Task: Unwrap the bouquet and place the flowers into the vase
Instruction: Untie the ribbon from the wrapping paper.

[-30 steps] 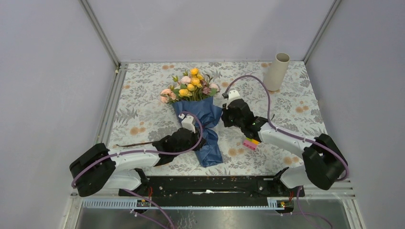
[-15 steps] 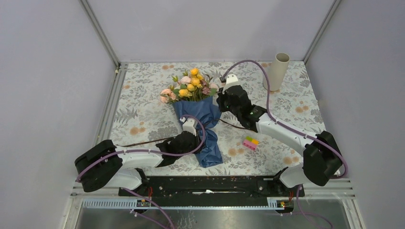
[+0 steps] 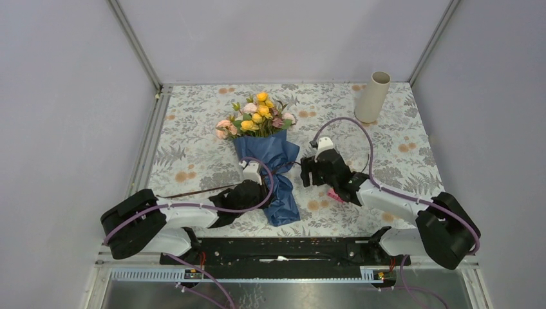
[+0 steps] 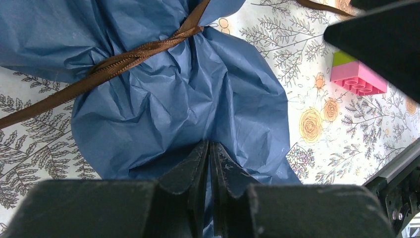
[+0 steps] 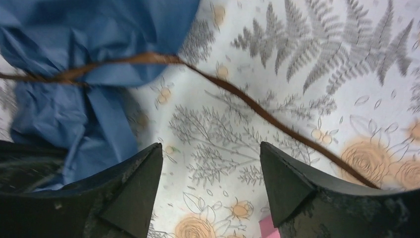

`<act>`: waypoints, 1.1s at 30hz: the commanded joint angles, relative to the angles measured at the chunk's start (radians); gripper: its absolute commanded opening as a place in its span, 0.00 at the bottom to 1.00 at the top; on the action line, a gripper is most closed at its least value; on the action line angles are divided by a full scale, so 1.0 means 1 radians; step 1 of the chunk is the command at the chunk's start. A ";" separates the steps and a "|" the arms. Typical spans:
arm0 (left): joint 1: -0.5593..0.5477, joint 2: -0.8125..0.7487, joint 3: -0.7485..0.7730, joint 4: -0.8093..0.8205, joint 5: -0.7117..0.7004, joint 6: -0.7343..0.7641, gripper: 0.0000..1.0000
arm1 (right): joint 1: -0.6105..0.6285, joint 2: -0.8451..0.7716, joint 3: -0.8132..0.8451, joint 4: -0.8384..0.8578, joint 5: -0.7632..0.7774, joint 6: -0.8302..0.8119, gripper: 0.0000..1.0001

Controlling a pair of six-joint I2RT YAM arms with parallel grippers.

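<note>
On the floral cloth (image 3: 193, 148), left fingers (image 4: 197, 168) pinch the bouquet (image 3: 265, 153) by its paper; right fingers (image 5: 133, 191) stand apart.

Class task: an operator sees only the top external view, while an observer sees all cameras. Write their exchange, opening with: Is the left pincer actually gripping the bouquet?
Observer: Yes, the left pincer is shut on a fold of the blue paper.
Operator: Ribbon off?
Observer: No, the brown ribbon crosses around the paper's neck.
Operator: And the other arm?
Observer: The right pincer is open and empty; a ribbon tail lies on the tablecloth beyond it.
</note>
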 commanded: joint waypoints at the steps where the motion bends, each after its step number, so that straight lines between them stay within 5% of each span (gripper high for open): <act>1: -0.008 -0.009 0.005 -0.056 0.003 0.012 0.12 | 0.007 -0.006 -0.074 0.160 -0.022 -0.007 0.81; 13: -0.008 -0.044 0.002 -0.065 0.020 -0.004 0.12 | 0.013 0.180 0.009 0.243 0.108 -0.162 0.81; 26: -0.009 -0.043 0.020 -0.100 0.024 -0.002 0.11 | 0.013 0.353 0.110 0.250 0.073 -0.191 0.72; 30: -0.008 -0.043 0.022 -0.101 0.024 -0.001 0.11 | 0.013 0.388 0.124 0.282 0.096 -0.184 0.52; 33: -0.008 -0.037 0.022 -0.103 0.026 0.004 0.11 | 0.013 0.409 0.140 0.307 0.150 -0.181 0.20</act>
